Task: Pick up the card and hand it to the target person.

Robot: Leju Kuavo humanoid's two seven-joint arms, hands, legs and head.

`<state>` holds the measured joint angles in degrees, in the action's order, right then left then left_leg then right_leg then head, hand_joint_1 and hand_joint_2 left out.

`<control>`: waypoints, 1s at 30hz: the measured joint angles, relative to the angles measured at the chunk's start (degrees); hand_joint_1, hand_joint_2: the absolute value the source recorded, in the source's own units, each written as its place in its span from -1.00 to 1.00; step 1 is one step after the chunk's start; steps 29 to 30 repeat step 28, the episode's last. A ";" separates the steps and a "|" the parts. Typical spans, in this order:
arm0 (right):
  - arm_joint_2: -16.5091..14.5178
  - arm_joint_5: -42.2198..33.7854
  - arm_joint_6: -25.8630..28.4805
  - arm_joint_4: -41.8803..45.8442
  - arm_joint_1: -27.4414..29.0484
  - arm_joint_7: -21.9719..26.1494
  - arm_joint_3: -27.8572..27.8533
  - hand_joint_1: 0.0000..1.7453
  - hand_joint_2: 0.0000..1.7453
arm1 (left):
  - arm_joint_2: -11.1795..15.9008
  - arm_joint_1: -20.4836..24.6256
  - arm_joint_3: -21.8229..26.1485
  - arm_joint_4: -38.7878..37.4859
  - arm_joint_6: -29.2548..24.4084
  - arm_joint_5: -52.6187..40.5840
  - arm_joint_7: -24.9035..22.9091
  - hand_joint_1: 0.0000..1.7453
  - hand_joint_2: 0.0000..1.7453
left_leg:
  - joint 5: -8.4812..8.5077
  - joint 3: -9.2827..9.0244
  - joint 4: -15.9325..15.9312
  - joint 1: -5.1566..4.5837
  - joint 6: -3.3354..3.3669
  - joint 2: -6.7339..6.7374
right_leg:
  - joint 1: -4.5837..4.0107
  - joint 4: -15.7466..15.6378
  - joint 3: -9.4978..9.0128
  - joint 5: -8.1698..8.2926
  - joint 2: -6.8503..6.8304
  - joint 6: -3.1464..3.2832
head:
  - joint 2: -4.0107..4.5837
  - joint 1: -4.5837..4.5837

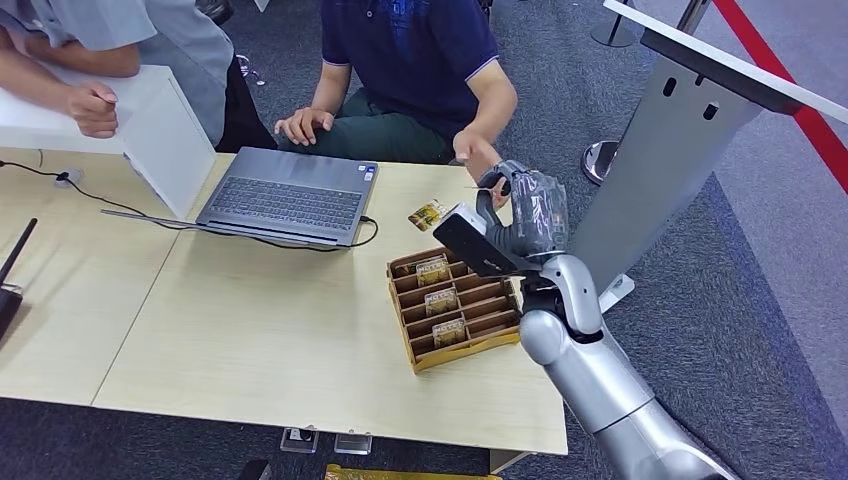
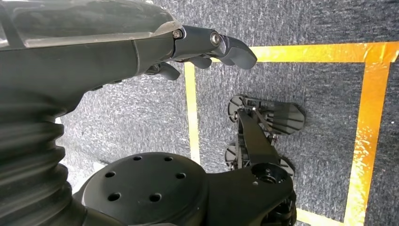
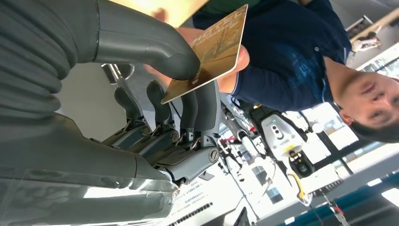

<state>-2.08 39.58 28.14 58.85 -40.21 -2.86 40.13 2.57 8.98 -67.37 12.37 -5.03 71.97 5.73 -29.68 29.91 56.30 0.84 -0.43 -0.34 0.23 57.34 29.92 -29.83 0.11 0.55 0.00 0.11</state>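
1. The right hand (image 1: 530,205) is reaching up over the far right part of the table (image 1: 250,340), beyond the wooden card tray (image 1: 455,305).
2. In the right wrist view, the right hand (image 3: 155,89) is pinching a gold card (image 3: 214,49) between its thick grey thumb and the tips of its darker fingers (image 3: 202,106), which are standing upright behind the card.
3. A person in a dark blue shirt (image 1: 415,50) is sitting at the far side of the table and extending one hand (image 1: 478,155) toward the robot's right hand; in the right wrist view that person's hand (image 3: 235,63) is lying right behind the held card, though contact cannot be told.
4. A second gold card (image 1: 428,214) is lying flat on the table just beyond the tray, near the raised hand.
5. The tray is holding further gold cards in its slots (image 1: 441,300).
6. An open grey laptop (image 1: 288,205) is sitting on the table to the left of the tray, with a black cable running beside it.
7. A second person in a grey shirt (image 1: 150,40) is leaning on a white box (image 1: 150,130) at the far left.
8. The left hand (image 2: 207,47) is hanging over grey carpet marked with yellow tape (image 2: 371,127), its fingers loosely curled and holding nothing.
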 joint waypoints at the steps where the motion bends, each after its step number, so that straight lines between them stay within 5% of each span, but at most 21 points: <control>1: -0.80 -0.26 0.84 -1.70 -0.73 0.56 0.05 0.58 1.00 | -0.04 0.01 -0.01 0.00 -0.03 -0.01 -0.03 -1.00 1.00 | 0.00 0.00 0.00 0.00 0.00 0.00 | 0.00 0.00 0.01 0.00 0.00 0.00 | 0.00 0.00; 12: -8.25 0.09 4.68 -15.75 -6.67 2.00 1.13 0.58 1.00 | -0.21 -0.19 -0.04 0.00 -0.48 0.21 -0.08 -1.00 1.00 | 0.00 0.02 0.00 0.00 0.00 0.00 | 0.00 0.00 0.04 0.00 0.00 0.00 | 0.01 -0.02; 16: -9.81 0.43 4.73 -18.76 -7.68 2.01 1.32 -1.00 1.00 | -0.21 -0.55 -0.04 0.00 -0.47 0.58 0.08 -1.00 1.00 | 0.00 0.03 0.00 0.00 0.00 0.00 | 0.00 0.00 0.05 0.00 0.00 0.00 | 0.01 -0.01; 30: -10.31 -6.05 3.07 -21.51 -7.68 3.69 1.91 -1.00 1.00 | -0.21 -1.26 -0.04 0.00 -0.40 2.38 1.17 -1.00 1.00 | 0.00 0.00 0.02 0.00 0.00 0.01 | 0.00 -0.02 0.08 0.00 0.01 0.00 | 0.01 -0.03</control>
